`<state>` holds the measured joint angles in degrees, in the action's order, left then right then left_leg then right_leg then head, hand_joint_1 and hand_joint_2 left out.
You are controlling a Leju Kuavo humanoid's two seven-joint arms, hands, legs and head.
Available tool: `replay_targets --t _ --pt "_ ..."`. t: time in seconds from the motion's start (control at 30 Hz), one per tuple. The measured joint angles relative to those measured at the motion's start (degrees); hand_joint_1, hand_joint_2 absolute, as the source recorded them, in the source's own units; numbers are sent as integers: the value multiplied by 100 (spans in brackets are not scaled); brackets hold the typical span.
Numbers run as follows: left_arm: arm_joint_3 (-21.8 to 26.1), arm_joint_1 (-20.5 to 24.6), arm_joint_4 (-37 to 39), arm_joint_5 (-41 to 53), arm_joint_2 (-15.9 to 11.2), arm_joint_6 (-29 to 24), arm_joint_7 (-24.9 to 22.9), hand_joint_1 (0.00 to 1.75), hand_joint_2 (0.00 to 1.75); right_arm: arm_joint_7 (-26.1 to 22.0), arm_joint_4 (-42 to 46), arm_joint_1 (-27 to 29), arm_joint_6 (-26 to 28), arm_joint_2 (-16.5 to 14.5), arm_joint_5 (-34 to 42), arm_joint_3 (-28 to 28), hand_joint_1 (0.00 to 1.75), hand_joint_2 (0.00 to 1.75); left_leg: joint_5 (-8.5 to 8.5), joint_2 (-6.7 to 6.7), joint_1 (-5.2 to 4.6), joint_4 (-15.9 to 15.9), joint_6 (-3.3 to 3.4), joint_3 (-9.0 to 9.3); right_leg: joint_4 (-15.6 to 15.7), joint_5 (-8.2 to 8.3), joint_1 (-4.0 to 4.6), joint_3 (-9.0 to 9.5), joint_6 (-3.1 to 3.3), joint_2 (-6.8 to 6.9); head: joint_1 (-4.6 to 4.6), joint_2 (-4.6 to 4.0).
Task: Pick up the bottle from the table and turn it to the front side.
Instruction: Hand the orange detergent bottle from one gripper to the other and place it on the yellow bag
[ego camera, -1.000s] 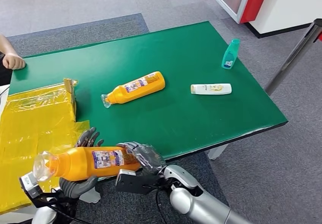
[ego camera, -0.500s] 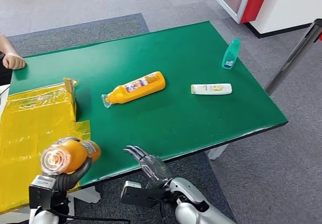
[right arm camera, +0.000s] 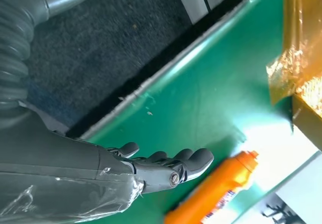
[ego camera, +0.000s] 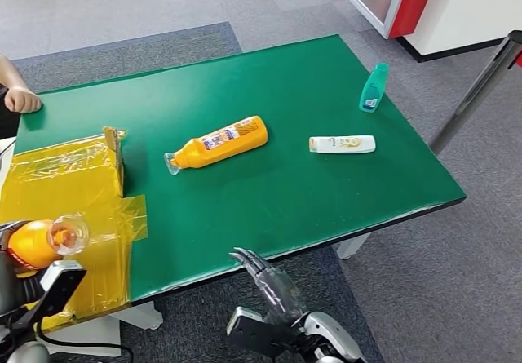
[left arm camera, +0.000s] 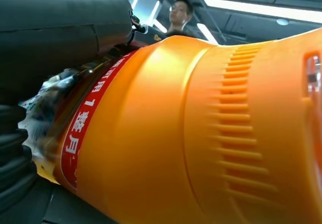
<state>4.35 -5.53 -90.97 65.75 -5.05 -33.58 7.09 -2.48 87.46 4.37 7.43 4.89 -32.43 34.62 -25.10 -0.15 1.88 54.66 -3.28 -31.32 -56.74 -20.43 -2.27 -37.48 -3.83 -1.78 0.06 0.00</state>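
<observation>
Green bench (ego camera: 295, 94) ahead, yellow film (ego camera: 68, 192) over its near left corner, second orange bottle (ego camera: 217, 143) lying mid-bench, white bottle (ego camera: 342, 143) and teal bottle (ego camera: 373, 87) further right.

Held bottle (ego camera: 43, 242) off the bench, at the near left over the film, clear cap pointing right, gripped in the left hand (left arm camera: 45, 38) around the labelled body; fingers wrapped, grip looks firm. Right hand (ego camera: 271, 280) released, fingers extended, below the near bench edge.

Probably mid-turn. Roll slowly about the long axis, watching for the front label. Keep the grip on the body, not the ribbed neck. Bring the right hand in only if regripping. Stay over the bench against a drop.
</observation>
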Motion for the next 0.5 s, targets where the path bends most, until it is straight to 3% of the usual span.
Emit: replay_targets --t 0.23,0.5 --pt "-83 695 1106 1097 -514 580 -598 175 175 -176 -99 81 -208 126 603 95 0 175 4 -1 -2 1 1 3 1 3 -1 4 -2 0 1 0" --pt "-925 1597 2265 1268 -387 910 -792 175 175 -288 -485 -69 -342 149 821 407 0 175 6 -1 -3 8 6 3 4 8 -2 9 -6 0 1 0"
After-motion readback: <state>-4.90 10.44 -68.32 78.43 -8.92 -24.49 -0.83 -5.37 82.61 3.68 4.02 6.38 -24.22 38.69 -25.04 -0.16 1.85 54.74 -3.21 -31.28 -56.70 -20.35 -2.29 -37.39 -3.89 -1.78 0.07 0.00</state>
